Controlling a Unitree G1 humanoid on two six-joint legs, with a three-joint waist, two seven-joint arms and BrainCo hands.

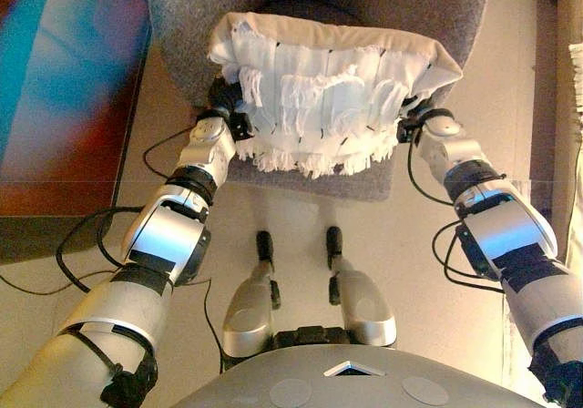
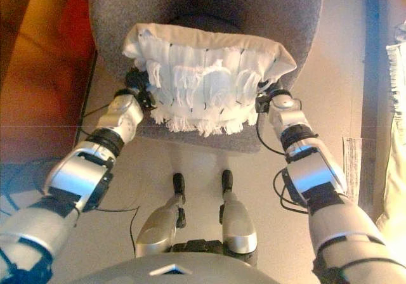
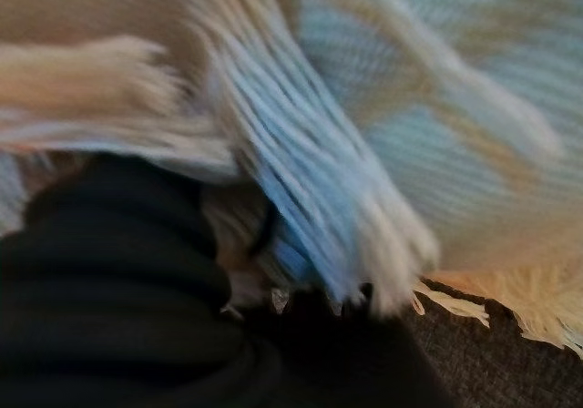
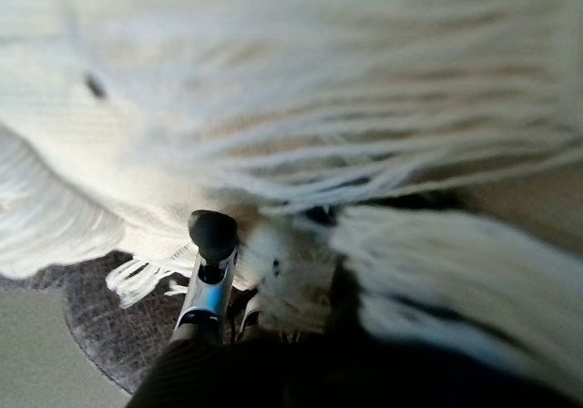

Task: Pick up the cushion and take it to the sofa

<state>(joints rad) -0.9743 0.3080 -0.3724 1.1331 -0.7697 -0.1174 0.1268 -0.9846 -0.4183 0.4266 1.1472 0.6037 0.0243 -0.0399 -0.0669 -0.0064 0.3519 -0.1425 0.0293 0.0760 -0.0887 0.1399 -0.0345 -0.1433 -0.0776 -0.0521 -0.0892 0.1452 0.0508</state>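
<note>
A white cushion [image 1: 319, 89] with rows of fringe and a beige back lies tilted on the seat of a round grey chair [image 1: 364, 3]. My left hand [image 1: 221, 98] is pressed against the cushion's left end, and my right hand [image 1: 414, 118] against its right end. Both are partly buried in the fringe. In the left wrist view the cushion [image 3: 410, 107] fills the picture past the hand's dark cover [image 3: 109, 280]. The right wrist view shows the fringe [image 4: 273, 80] draped over my right hand [image 4: 273, 372], with the grey seat [image 4: 109, 335] below.
The chair's front edge [image 1: 364, 185] is just ahead of me on a beige floor. A red and blue surface [image 1: 64, 80] lies to the left. Another white fringed cloth [image 2: 396, 75] and a sheet of paper [image 2: 351, 163] are at the right.
</note>
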